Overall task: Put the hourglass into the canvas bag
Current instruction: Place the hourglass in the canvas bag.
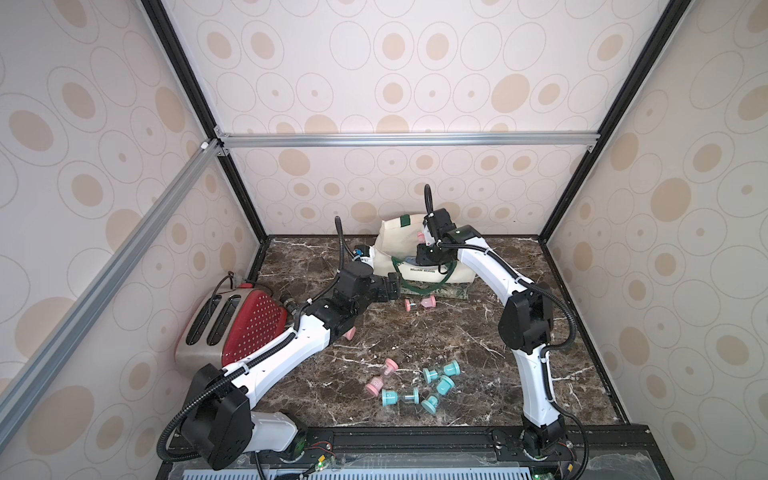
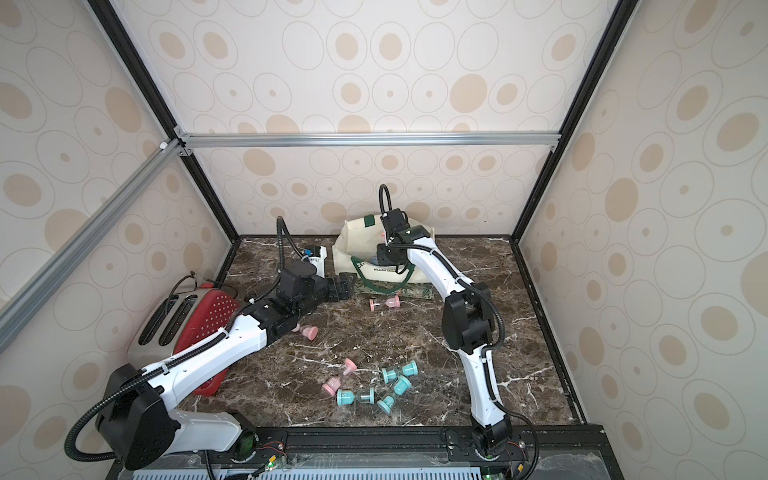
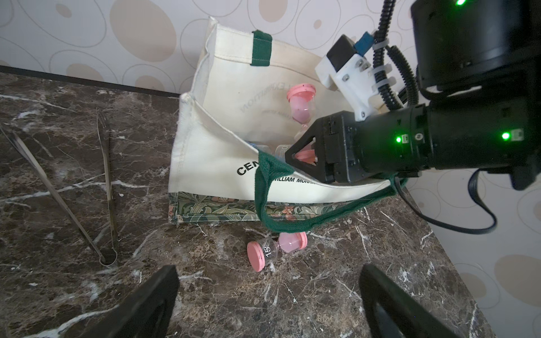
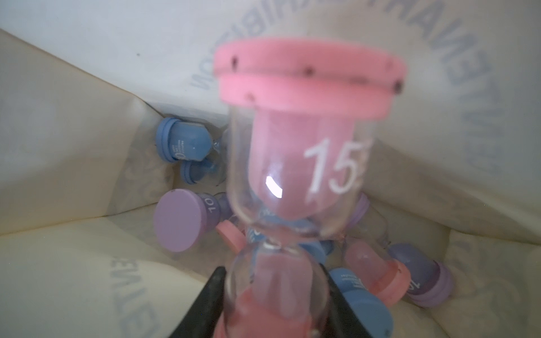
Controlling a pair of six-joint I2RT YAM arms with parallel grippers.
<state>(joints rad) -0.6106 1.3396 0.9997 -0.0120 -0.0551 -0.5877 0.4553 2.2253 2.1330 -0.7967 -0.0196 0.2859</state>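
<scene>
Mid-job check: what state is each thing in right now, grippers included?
right gripper: shut on held hourglass, inside bag mouth.
held hourglass: gripped by one bulb, not yet released.
bag: standing, mouth open.
left gripper: open, empty, over the table.
hourglass by bag: lying on its side on the table.
teal hourglasses: lying on the table.
tongs: lying flat, arms spread.

1 bag (image 1: pixel 390 239), 1 toaster (image 1: pixel 249 326), 3 teal hourglasses (image 1: pixel 401 397), 3 pink ones (image 1: pixel 382 376) on tbl (image 1: pixel 457 332).
</scene>
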